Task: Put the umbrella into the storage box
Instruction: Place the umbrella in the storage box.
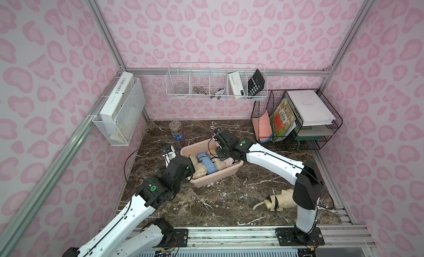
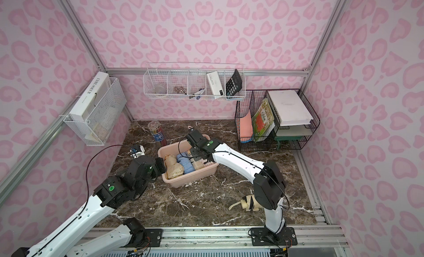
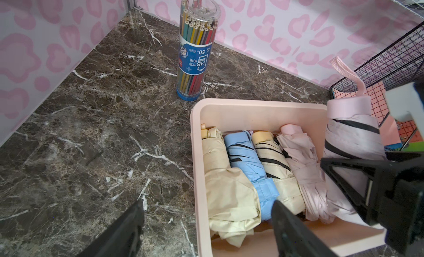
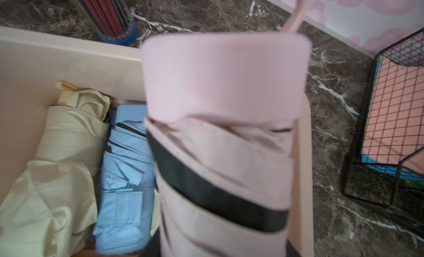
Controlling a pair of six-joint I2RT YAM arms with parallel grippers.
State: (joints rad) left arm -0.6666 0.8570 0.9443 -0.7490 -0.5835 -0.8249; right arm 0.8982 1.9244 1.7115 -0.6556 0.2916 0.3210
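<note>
While the left end effector [image 3: 207,212] hung wide and empty at its left wall, the storage box [image 1: 218,177] already held four folded umbrellas [image 3: 247,166]. Over its right side the right end effector [image 3: 348,168] gripped a pink umbrella [image 4: 224,129], not yet released. A cream umbrella [image 1: 278,198] lay out on the tabletop [image 1: 229,203], so two to go, I'd say.

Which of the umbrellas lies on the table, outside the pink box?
The cream umbrella near the right arm's base. The others are in the storage box, except a pink umbrella held by the right gripper over it.
</note>
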